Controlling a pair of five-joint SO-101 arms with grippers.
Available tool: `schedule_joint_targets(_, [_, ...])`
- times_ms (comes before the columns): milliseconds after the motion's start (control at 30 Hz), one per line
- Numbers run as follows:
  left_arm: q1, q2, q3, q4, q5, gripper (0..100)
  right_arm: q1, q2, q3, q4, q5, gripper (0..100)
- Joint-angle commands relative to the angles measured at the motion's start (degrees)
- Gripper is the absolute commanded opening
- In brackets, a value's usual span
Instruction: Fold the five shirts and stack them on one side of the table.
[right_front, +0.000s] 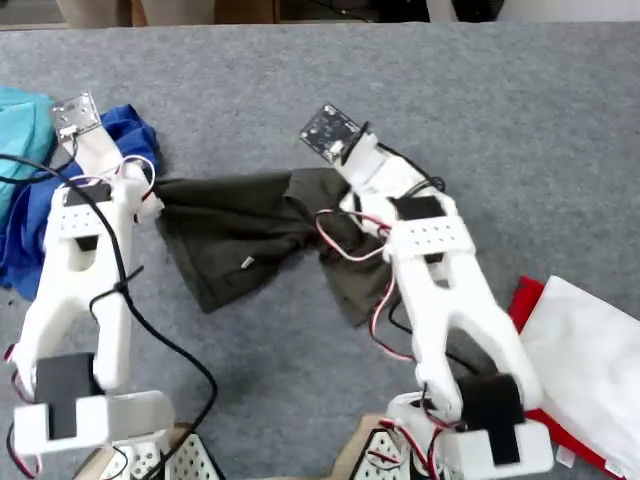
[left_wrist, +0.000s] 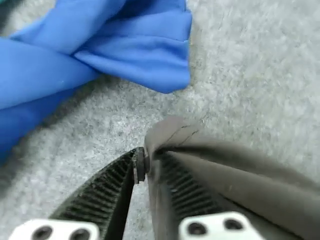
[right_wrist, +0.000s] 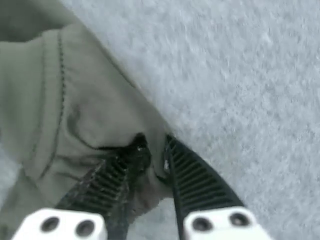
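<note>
- Your left gripper (left_wrist: 146, 165) is pinched tight on the left corner of the dark shirt (right_front: 235, 240); your right gripper (right_wrist: 151, 152) is clamped on its far right edge.
- The shirt lies mid-table, bunched.
- It looks light and limp, so hold it by hems and corners, stretched taut.

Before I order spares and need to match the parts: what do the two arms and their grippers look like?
The left arm and right arm are white, blocky plastic with black motors. A black cable loops along the left; red and white wires cross the right. The left gripper and right gripper have black ribbed fingers.
</note>
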Motion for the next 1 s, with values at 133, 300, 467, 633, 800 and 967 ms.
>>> schedule_joint_targets(133, [-1.8,1.5,-9.6,3.7,6.5,21,7.3,1.1,-1.7,-0.9,6.2,29.2])
schedule_joint_targets(300, [-1.7,1.2,-13.6,10.9,5.8,21,11.1,1.1,-7.5,7.4,6.4,23.0])
schedule_joint_targets(467, [-1.0,1.2,-12.8,15.7,5.8,21,10.0,0.0,-13.8,24.0,8.0,14.8])
schedule_joint_targets(633, [1.7,-1.9,-3.8,15.2,5.9,21,7.4,-7.6,-13.1,35.0,7.8,19.6])
schedule_joint_targets(800, [2.0,-12.3,8.4,7.4,3.0,21,3.5,-15.3,-10.9,44.0,7.6,25.6])
schedule_joint_targets(967, [-0.8,-16.6,18.2,-3.9,1.0,21,-6.8,-19.3,-3.5,48.7,2.2,25.6])
